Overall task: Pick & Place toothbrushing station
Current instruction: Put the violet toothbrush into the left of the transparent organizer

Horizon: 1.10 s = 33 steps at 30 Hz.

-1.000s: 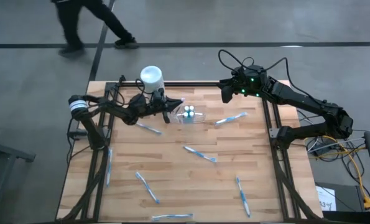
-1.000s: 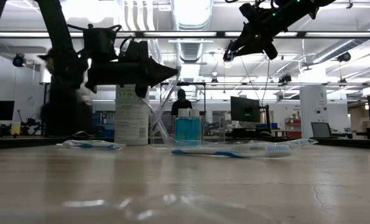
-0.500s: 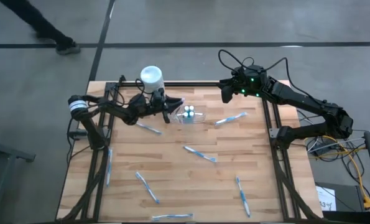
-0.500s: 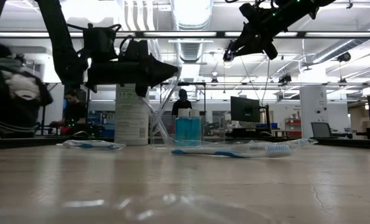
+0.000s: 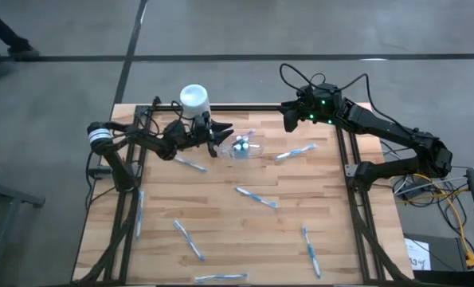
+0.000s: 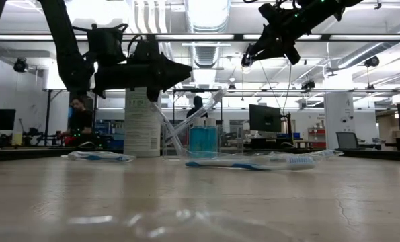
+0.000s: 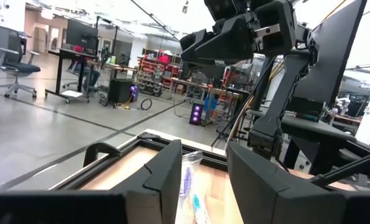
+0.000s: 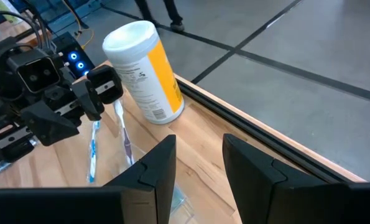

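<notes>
The toothbrushing station (image 5: 244,148) stands on the desk (image 5: 221,239) near the far edge, about midway along it; it is a small clear holder, hard to pick out against the wood, with blue-green blocks showing inside it and a toothbrush (image 6: 198,115) leaning out of it at a slant in the low view; the white cylinder (image 5: 193,99) stands just beside it, toward the far left corner. The left gripper (image 5: 219,135) hovers above the desk just beside the holder, on the cylinder's side; its fingers (image 7: 166,171) stand parted with a clear gap and nothing between them. The right gripper (image 5: 288,119) hangs high over the far right part of the desk, well apart from the holder; its fingers (image 8: 153,165) are likewise parted and empty. Loose toothbrushes lie scattered across the desk, one (image 5: 294,151) near the holder.

The holder looks light, stiff and thin-walled; smooth plastic of that kind is likely slippery and could skate on the wood or tip if nudged, and the leaning brush may shift its balance; too hard a squeeze might crack or flex it. The safest hold is probably across two opposite walls, low and near the middle, with the fingers clear of the brush.
</notes>
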{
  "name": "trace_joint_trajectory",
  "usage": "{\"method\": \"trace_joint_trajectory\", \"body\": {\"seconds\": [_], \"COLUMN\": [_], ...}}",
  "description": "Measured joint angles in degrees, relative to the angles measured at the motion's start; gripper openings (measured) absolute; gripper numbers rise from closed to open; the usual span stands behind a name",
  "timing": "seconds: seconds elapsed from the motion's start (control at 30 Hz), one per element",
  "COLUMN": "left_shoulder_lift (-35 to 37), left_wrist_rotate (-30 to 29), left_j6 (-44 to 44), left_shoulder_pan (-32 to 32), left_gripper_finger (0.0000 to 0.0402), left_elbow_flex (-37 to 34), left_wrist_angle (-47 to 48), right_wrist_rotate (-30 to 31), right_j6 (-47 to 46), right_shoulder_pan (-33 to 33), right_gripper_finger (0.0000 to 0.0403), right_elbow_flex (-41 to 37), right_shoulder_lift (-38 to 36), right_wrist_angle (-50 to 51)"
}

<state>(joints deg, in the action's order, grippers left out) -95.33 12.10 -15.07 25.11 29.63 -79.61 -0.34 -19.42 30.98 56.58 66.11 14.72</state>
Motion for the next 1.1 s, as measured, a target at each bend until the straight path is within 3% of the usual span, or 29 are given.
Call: {"method": "trace_joint_trajectory", "body": {"seconds": [0.27,0.4,0.5,0.63,0.97,1.1], "left_shoulder_lift": [1.08,4.82,7.77,9.42,5.27,1.58], "left_wrist_rotate": [0.61,0.31,-0.58,-4.99,-7.52,-7.51], "left_j6": [0.39,4.47,12.36,15.97,21.11,21.05], "left_shoulder_pan": [-1.23,-2.11,-3.58,-4.62,-5.14,-5.62], "left_gripper_finger": [0.0132,0.0138,0.0146,0.0157,0.0182,0.0207], "left_elbow_flex": [2.49,8.11,15.47,26.32,44.87,48.33], "left_wrist_angle": [2.89,25.19,46.55,69.11,94.52,97.78], "right_wrist_rotate": [0.0,-0.01,-0.01,0.0,-0.01,0.0], "right_j6": [0.0,0.0,0.0,0.0,0.0,0.0], "right_shoulder_pan": [0.02,0.01,0.02,0.02,0.0,0.02], "right_gripper_finger": [0.0128,0.0128,0.0128,0.0128,0.0128,0.0128], "right_elbow_flex": [0.0,0.0,0.0,0.0,0.0,0.0], "right_shoulder_lift": [0.0,0.0,0.0,0.0,0.0,0.0], "right_wrist_angle": [0.0,0.0,0.0,0.0,0.0,0.0]}}
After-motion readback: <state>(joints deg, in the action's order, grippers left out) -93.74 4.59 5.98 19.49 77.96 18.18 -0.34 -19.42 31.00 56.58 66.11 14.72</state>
